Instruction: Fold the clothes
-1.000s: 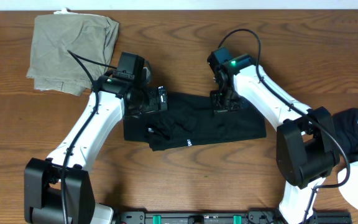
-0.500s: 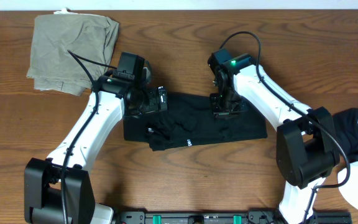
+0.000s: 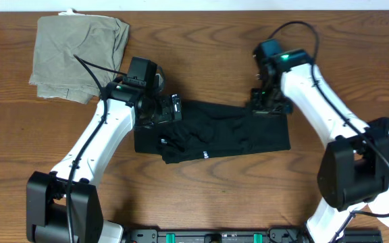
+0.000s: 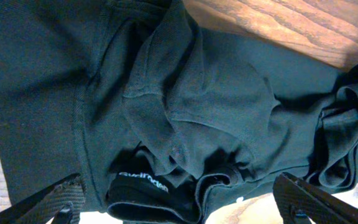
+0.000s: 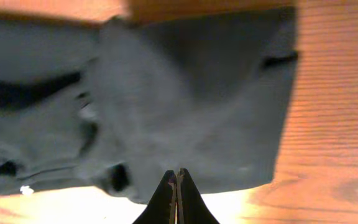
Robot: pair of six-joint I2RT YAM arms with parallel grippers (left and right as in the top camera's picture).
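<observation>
Heads up on the black garment (image 3: 211, 135): it's lying in the middle of the table (image 3: 201, 54) as a long band, rumpled and bunched around the centre, with a small white logo (image 4: 143, 180) near the front edge. I'd say it's light, limp knit with no stiffness at all, so it'll sag and drag wherever you aren't holding it. You're best off pinching a corner or a hemmed edge, not the lumpy middle, or you'll only lift one layer.

Your left gripper (image 3: 171, 108) hangs over the garment's left end with its jaws spread as wide as they go, holding nothing. Your right gripper (image 5: 177, 196) is at the far right corner, jaws pressed tight together, and I can't see any cloth caught between them. The wrist view is blurry though.
</observation>
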